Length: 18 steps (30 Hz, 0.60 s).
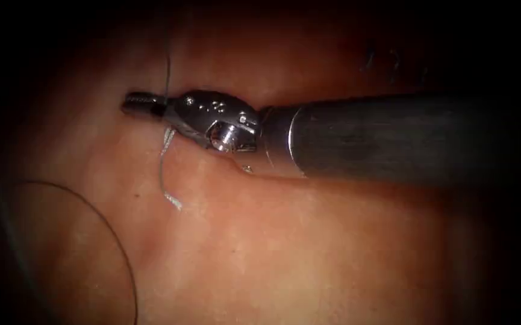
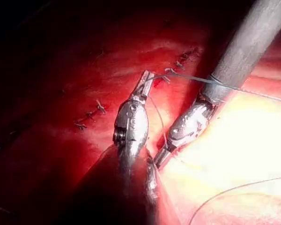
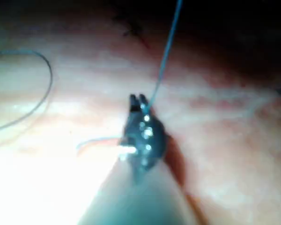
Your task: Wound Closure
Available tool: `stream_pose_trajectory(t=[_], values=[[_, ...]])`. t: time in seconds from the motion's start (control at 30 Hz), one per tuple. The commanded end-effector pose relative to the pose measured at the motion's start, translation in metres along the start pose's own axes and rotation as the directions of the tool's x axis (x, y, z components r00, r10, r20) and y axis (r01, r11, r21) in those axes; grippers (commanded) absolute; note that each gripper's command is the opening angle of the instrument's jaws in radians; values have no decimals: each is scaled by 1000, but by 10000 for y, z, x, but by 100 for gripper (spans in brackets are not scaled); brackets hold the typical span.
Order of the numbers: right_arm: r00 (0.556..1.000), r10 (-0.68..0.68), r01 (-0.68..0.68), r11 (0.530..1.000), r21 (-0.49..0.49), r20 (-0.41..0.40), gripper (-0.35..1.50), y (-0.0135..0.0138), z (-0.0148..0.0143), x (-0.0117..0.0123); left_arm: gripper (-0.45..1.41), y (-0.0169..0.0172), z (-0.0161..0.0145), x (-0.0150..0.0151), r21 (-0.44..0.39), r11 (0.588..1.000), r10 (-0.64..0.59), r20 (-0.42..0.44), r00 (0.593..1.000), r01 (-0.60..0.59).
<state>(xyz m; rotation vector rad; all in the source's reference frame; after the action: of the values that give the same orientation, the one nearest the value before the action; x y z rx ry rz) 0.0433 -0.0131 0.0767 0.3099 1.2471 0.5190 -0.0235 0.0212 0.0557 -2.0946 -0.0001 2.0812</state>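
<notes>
Thread (image 1: 167,72) in right hand (image 1: 143,103)

A surgical training lab: a slab of pork tissue (image 1: 284,253) lies under a tight spotlight with dark edges, a thin metal robot tool (image 1: 212,117) on a long shaft works over it, and suture thread (image 1: 167,66) and stitches (image 2: 90,114) mark it.

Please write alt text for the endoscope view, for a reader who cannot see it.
The right arm's tool reaches in from the right, its jaws shut on the thread above the tissue. A pale thread end hangs below the jaws, and a dark loop lies at lower left.
</notes>
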Motion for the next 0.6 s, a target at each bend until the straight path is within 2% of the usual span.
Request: stream_pose_trajectory(t=[0.03, 0.27, 0.4, 0.43, 0.53, 0.57, 0.6], values=[[1000, -13, 13, 1000, -6, -16, -35, 4, 6, 8, -45, -5, 6, -6, -1, 1000, 4, -4, 1000, -4], [996, -66, 65, 998, -22, -63, -35, 2, 1, 28, -45, -1, 6, -5, -6, 1000, 5, -4, 1000, -5], [995, -68, 67, 998, -20, -67, -35, 0, 0, 27, -45, -3, 2, -3, -12, 1000, 2, -8, 1000, -2], [995, -69, 68, 997, -19, -70, -26, -1, -1, 25, -45, -5, -1, -2, -17, 1000, 1, -12, 1000, -1], [996, -69, 65, 996, -65, -60, 113, 3, -7, 25, -45, -11, -17, 1, -5, 1000, 6, 6, 1000, -6], [996, -67, 63, 995, -72, -58, 130, 5, -9, 26, -45, -13, -27, 2, -2, 1000, 9, 12, 1000, -9], [996, -65, 60, 996, -72, -58, 137, 9, -12, 27, -45, -14, -34, 3, 1, 1000, 13, 18, 1000, -13]])
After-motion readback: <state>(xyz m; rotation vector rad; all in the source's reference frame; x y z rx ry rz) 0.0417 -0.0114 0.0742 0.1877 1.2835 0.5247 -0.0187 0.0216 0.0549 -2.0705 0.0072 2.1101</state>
